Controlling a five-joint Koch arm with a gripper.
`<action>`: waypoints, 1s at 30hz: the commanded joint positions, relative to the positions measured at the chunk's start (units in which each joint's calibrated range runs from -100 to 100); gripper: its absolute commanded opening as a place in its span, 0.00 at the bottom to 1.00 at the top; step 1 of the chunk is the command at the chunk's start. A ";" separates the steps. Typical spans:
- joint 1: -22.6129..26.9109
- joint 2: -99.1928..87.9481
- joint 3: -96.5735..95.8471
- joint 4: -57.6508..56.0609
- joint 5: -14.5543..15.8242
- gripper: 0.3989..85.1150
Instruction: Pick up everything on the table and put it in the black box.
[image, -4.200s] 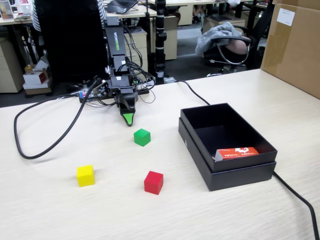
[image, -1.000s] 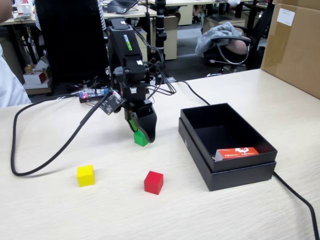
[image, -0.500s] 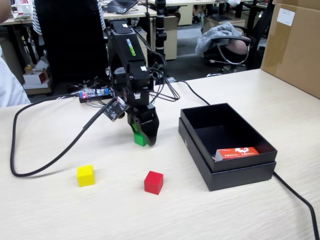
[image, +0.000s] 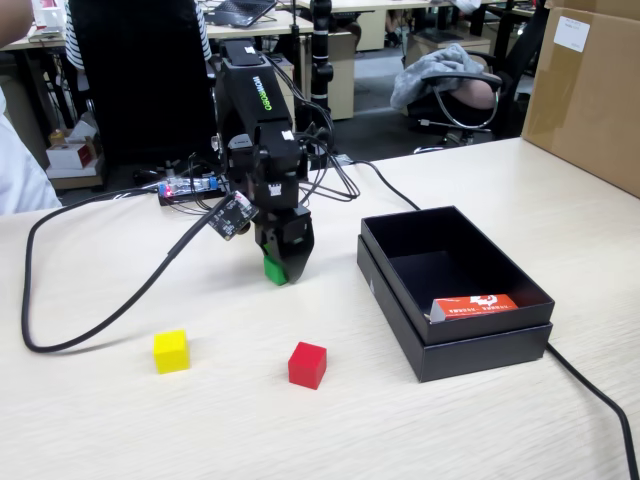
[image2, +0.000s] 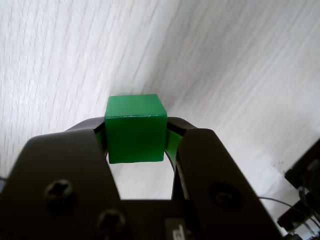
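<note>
Pale wood-grain table (image: 120, 420) holds a small yellow cube (image: 171, 351) on the left, then a small red cube (image: 307, 364). Next, the tool (image: 277, 272) squeezes the small green cube (image2: 135, 128) tight, so it should lift straight up and carry it slowly. On the right, the shallow black cardboard box (image: 400, 300) holds only a flat orange-red carton (image: 475, 305).
</note>
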 joint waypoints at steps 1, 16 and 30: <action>2.25 -11.28 1.41 -5.26 2.39 0.00; 17.48 -9.45 35.23 -11.56 16.17 0.00; 15.34 33.35 63.15 -10.01 18.66 0.00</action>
